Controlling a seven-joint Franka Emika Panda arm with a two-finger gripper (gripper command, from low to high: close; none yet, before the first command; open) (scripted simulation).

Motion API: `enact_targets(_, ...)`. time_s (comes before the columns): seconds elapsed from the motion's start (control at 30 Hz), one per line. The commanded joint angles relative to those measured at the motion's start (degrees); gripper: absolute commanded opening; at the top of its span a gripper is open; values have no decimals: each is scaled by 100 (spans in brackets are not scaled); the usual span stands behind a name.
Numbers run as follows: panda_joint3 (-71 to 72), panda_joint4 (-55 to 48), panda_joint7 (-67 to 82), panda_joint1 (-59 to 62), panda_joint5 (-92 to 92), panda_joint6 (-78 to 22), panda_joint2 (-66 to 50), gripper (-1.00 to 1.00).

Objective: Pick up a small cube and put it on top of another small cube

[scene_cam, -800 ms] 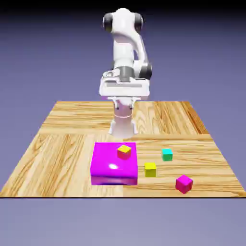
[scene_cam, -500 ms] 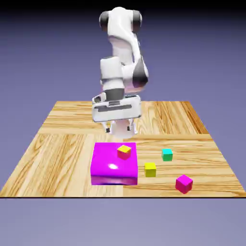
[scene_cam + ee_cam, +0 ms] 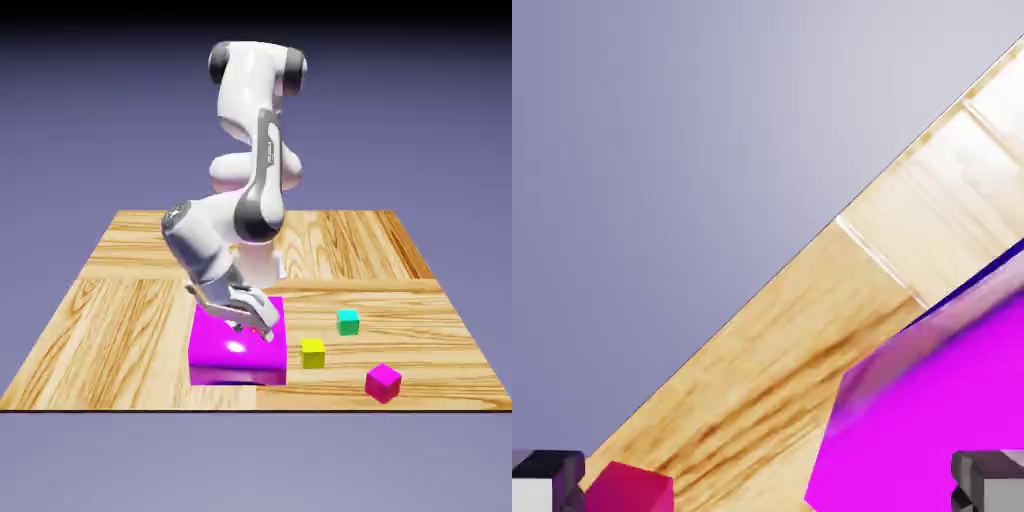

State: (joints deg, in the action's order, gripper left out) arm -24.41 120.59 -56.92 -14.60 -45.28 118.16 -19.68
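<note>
Hand (image 3: 255, 332) now lower, tilted over the magenta block (image 3: 237, 352); fingers spread open.

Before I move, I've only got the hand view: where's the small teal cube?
Observer: On the wooden table. The small teal cube stands to the exterior view's right of the big flat magenta block.
Operator: Anything between those two?
Observer: Partly: a small yellow cube sits between them from left to right, but nearer the exterior camera than the teal one.
</note>
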Motion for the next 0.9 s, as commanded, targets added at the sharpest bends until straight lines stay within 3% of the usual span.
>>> enact_targets(0.0, -97, -161, -57, -55, -180, -222, -208, 0)
enact_targets(0.87, -2844, -3789, -1350, -2520, -5182, -6497, -5580, 0)
